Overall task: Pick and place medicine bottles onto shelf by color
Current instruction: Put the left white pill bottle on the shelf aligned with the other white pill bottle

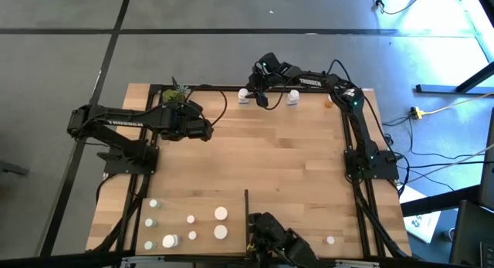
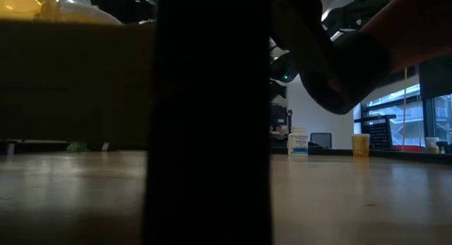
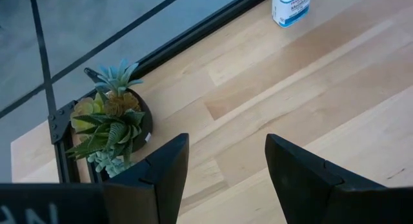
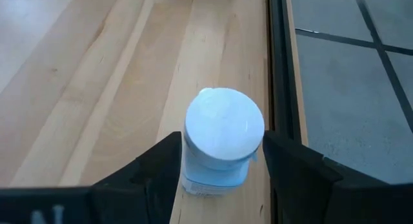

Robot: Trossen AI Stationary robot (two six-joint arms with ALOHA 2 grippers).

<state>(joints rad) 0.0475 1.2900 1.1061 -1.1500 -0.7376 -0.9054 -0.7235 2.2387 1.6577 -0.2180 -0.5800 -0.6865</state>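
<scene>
The shelf is the light-wood surface (image 1: 255, 160) framed by black bars, with a thin black divider strip (image 1: 246, 214) near its near edge. My right gripper (image 1: 248, 89) is at the far edge, part open around a white medicine bottle (image 4: 222, 143). A second white bottle (image 1: 293, 96) and an orange one (image 1: 329, 103) stand on their bases along the far edge. Several white and pale green bottles (image 1: 221, 214) stand at the near left, and one (image 1: 330, 239) at the near right. My left gripper (image 3: 226, 179) is open and empty over bare wood beside the potted plant (image 1: 176, 94). My right gripper is not yet closed on the white bottle's round body (image 4: 193, 179) just under its white cap (image 4: 224, 124), one finger on each side. The fingers come from above, pointing down at a slant. The bottle stands upright beside the far black bar; I cannot tell whether its base touches the wood.
The small green potted plant (image 3: 110, 121) sits at the far left corner, close to my left gripper. A black bar (image 4: 281, 69) runs along the far edge. A dark object (image 1: 270, 237) stands at the near edge and hides the middle of the low view (image 2: 212, 118).
</scene>
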